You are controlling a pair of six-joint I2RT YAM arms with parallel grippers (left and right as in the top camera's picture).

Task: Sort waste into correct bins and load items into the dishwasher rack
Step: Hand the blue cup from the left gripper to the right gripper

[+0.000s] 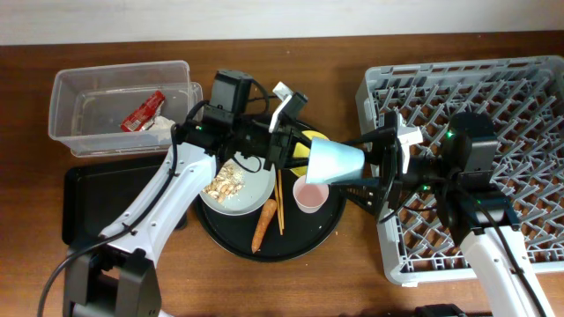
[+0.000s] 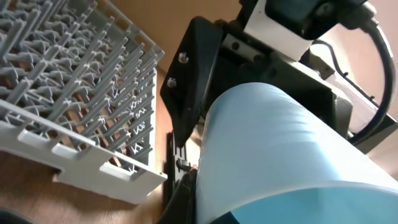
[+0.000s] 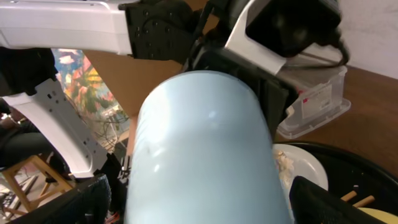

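Note:
The small blue cup (image 1: 339, 160) hangs on its side above the round black tray, between both arms. My left gripper (image 1: 300, 154) is shut on its wide rim; in the left wrist view the cup (image 2: 280, 143) fills the lower right of the frame with one black finger (image 2: 186, 193) against its wall. My right gripper (image 1: 381, 165) is open, its fingers either side of the cup's narrow base (image 3: 205, 155). The pink cup (image 1: 310, 195), the plate (image 1: 251, 187) with food scraps (image 1: 225, 180), the carrot (image 1: 263, 224), the chopsticks (image 1: 279, 202) and the half-hidden yellow bowl (image 1: 308, 141) sit on that tray.
The dishwasher rack (image 1: 511, 88) stands at the right. The clear box (image 1: 79, 88) at the back left holds the red wrapper (image 1: 143, 112) and white tissue (image 1: 163, 126). The shallow black tray (image 1: 88, 202) lies in front of it. The round black tray (image 1: 300, 242) sits mid-table.

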